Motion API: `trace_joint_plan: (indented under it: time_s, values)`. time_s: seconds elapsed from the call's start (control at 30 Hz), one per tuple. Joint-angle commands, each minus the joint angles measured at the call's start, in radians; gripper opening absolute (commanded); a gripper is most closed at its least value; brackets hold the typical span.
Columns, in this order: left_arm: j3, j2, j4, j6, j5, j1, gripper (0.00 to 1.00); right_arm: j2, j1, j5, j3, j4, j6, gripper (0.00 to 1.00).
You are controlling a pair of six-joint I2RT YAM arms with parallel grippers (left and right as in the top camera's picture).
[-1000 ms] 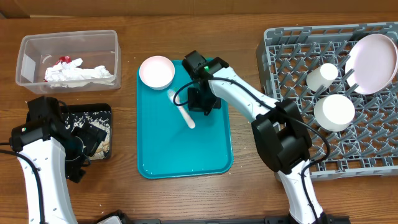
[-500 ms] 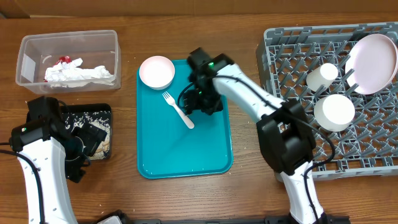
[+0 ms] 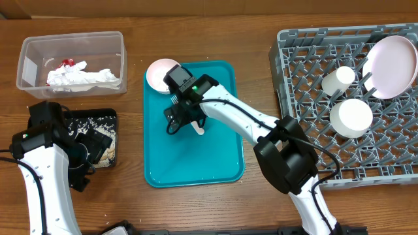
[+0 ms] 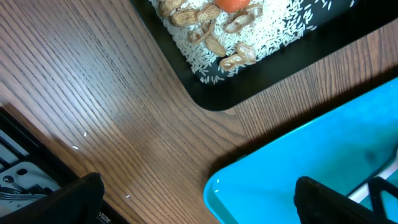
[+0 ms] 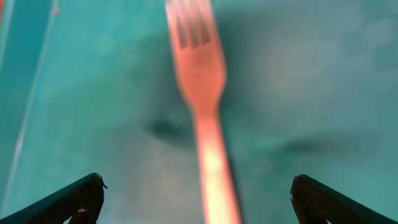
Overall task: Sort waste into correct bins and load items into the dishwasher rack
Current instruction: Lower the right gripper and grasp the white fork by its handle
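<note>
The right claw (image 3: 183, 117) hung low over the teal tray (image 3: 196, 163), near the middle of the view from above. Its two fingers were spread wide and held nothing. In the right wrist view the white fork (image 5: 202, 93) lay flat on the tray, right between the two finger tips in the bottom corners. I think the claw was lined up that way so the fingers could close on the thin handle from both sides.

The fork's long line ran up and down that view. The prongs pointed to the top and the handle came down to the bottom middle. It looked blurry. From above, the handle end peeked out at the lower right of the claw. The prong tips showed at its upper left.

A small bowl (image 3: 163, 74) sat at the tray's upper left corner, near the claw. At the right, the plate (image 3: 394, 65), the cup (image 3: 337, 79) and another bowl (image 3: 351, 117) were already in the grey rack (image 3: 307, 78) among its pegs.

The napkins (image 3: 81, 77) and the red wrapper (image 3: 65, 63) lay in the clear tub (image 3: 32, 49) at the upper left. Rice (image 4: 273, 31), peanuts (image 4: 239, 56) and a bit of orange carrot (image 4: 231, 4) lay in the black tray (image 3: 112, 116) at the left. The left claw (image 3: 91, 145) was open and empty by that tray's lower right corner, likely just waiting.
</note>
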Motion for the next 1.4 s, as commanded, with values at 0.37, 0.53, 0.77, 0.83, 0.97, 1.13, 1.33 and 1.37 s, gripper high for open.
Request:
trace_joint_plan:
  time_s: [0.37,0.53,0.77,0.83,0.97,1.13,1.33,1.37]
  values:
    - [-0.002,-0.001,0.001,0.013,0.000,0.001,1.00,0.064,0.002,0.032,0.006,0.034,-0.011,0.94]
    - [-0.002,-0.001,0.001,0.013,0.000,0.001,1.00,0.097,0.002,0.032,0.006,0.027,-0.011,0.77]
    - [-0.002,-0.001,0.001,0.013,0.000,0.001,1.00,0.117,0.002,0.031,0.006,-0.005,0.021,0.47]
    - [-0.002,-0.001,0.001,0.013,0.000,0.001,1.00,0.117,0.002,0.026,0.006,-0.013,0.042,0.41]
    - [-0.002,-0.001,0.001,0.013,0.000,0.001,1.00,0.117,0.002,0.008,0.006,-0.037,0.054,0.30]
    - [-0.002,-0.001,0.001,0.013,0.000,0.001,1.00,0.117,0.003,0.008,0.006,-0.072,0.061,0.23]
    - [-0.002,-0.001,0.001,0.013,0.000,0.001,1.00,0.117,0.002,-0.032,0.014,-0.119,0.111,0.12]
    - [-0.002,-0.001,0.001,0.013,0.000,0.001,1.00,0.117,0.002,-0.045,0.018,-0.127,0.112,0.12]
